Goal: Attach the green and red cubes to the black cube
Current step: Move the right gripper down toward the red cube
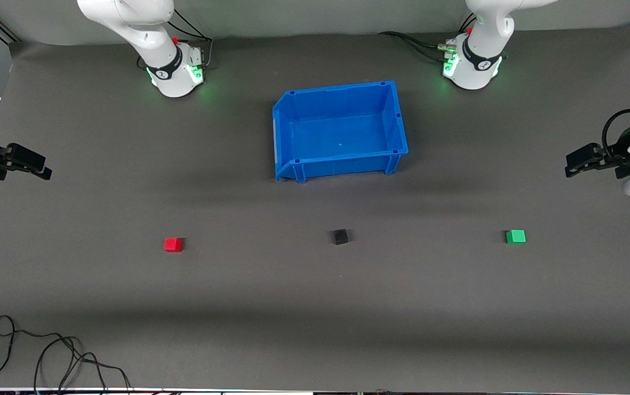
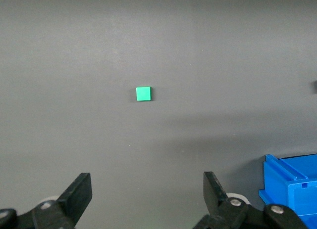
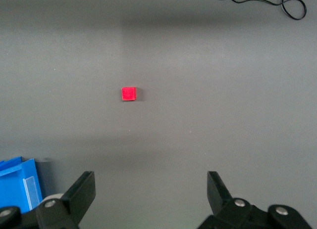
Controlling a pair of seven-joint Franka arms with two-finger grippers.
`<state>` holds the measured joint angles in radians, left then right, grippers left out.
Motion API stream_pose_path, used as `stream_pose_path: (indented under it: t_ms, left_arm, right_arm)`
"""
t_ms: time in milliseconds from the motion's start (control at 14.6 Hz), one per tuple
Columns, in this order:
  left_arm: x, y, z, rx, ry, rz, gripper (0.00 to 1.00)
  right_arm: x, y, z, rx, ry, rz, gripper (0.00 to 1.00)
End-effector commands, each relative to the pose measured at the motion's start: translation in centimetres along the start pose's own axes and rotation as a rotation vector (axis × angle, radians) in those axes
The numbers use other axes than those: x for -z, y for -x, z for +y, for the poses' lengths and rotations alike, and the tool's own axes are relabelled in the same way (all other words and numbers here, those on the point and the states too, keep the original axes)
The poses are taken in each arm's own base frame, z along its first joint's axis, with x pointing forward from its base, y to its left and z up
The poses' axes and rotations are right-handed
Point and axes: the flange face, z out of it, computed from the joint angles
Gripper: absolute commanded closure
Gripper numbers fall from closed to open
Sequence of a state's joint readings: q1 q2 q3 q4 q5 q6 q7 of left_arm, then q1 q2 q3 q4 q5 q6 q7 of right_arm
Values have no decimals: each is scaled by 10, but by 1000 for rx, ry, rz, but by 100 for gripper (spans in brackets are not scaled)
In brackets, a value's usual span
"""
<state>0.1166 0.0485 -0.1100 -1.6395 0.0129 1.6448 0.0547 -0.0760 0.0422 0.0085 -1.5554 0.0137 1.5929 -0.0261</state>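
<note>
Three small cubes lie in a row on the dark mat. The red cube [image 1: 172, 244] is toward the right arm's end, the black cube [image 1: 340, 236] is in the middle, and the green cube [image 1: 515, 236] is toward the left arm's end. My left gripper [image 1: 571, 164] is open and empty, held in the air at the left arm's end of the table. Its wrist view shows the green cube [image 2: 143, 93] out ahead of the gripper [image 2: 147, 184]. My right gripper [image 1: 43, 171] is open and empty at the right arm's end. Its wrist view shows the red cube [image 3: 129, 93] ahead of the gripper [image 3: 150, 182].
An empty blue bin [image 1: 284, 131] stands mid-table, farther from the front camera than the black cube. It also shows in the left wrist view [image 2: 292, 184] and the right wrist view [image 3: 17, 184]. A black cable [image 1: 46, 356] lies at the table's near edge, toward the right arm's end.
</note>
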Motion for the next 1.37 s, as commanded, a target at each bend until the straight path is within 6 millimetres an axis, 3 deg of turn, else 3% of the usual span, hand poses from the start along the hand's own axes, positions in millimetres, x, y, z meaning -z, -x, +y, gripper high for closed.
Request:
stream_pose_path:
  t_ms: [0,411,821,1095,1300]
  left_arm:
    - [3,-2,-1,1,1,-1,0]
    - [5,-3,4,6,7,13,0]
    - [5,-4,3,4,7,16,0]
    - [6,-5,3,4,6,21,0]
    - [6,-5,1,7,6,24,0]
  right_arm:
    - [10,6,-10,22,10,13,0]
    - [11,2,-11,-42,4,18,0]
    - [1,-19,-16,-721,-108,-19,0]
    - [-26,-33,-17,-1077,-157,-104,0]
    - [-79,-46,-17,-1236,-196,-272,0]
